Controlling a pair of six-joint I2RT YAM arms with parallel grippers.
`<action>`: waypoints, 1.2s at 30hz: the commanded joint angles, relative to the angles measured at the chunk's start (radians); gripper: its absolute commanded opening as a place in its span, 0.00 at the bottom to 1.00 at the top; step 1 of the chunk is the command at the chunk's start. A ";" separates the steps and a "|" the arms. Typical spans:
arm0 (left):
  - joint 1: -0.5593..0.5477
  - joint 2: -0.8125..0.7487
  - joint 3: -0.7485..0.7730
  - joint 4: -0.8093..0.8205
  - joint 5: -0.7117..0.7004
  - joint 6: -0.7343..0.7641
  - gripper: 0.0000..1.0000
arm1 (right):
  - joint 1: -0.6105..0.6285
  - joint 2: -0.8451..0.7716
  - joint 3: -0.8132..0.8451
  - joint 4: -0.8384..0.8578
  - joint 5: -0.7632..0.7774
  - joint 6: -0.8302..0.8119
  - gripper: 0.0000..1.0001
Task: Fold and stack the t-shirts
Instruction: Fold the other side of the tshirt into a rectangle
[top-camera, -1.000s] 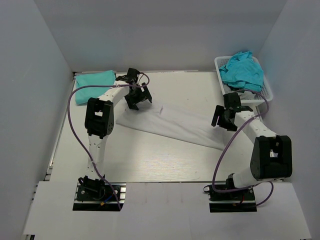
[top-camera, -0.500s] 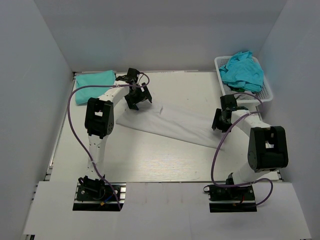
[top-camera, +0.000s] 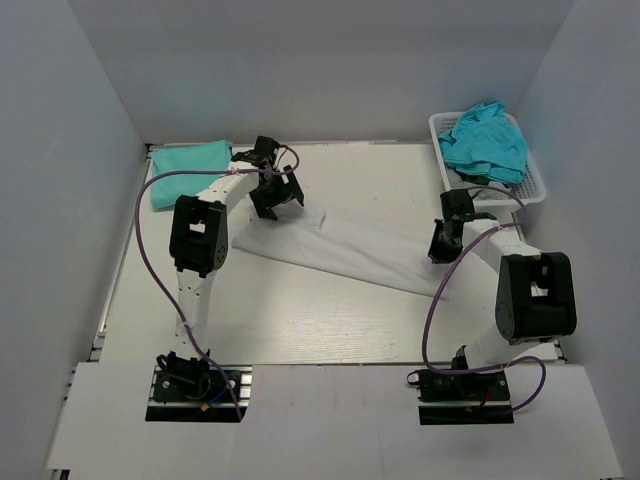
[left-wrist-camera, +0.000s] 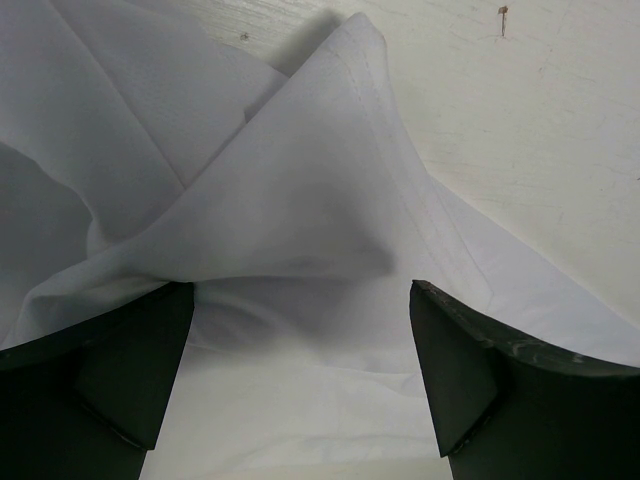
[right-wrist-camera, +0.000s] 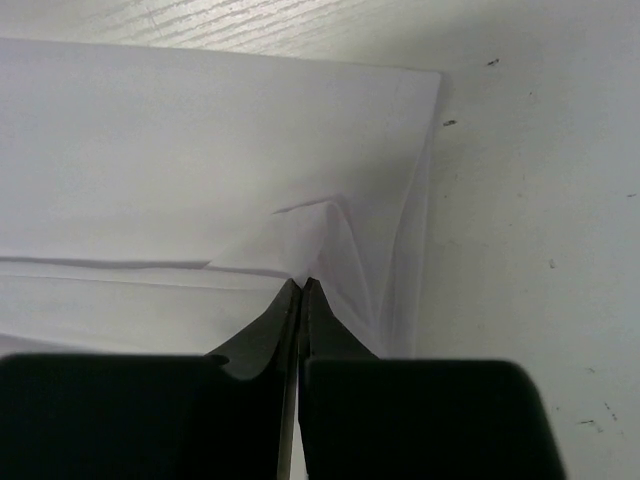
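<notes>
Lab cell: plain white walls

No readable text or markings anywhere.

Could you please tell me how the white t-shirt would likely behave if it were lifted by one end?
Probably floppy: the white t-shirt drapes in soft folds between the fingers of the open left gripper. Likely light: it puckers into a peak where the right gripper pinches it.

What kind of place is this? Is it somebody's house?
Probably a robot test booth, not a house. Plain grey walls box in a white table. A left arm and a right arm are bolted at its near edge, working on a white shirt.
</notes>
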 joint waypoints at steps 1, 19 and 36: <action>0.008 0.047 -0.045 -0.011 -0.044 0.024 1.00 | -0.004 -0.037 0.039 -0.099 0.016 0.028 0.00; 0.017 0.047 -0.045 -0.011 -0.053 0.033 1.00 | -0.062 0.027 0.130 -0.428 0.090 0.183 0.00; 0.017 0.047 -0.054 0.017 -0.024 0.053 1.00 | -0.059 0.007 0.253 -0.225 -0.022 -0.014 0.74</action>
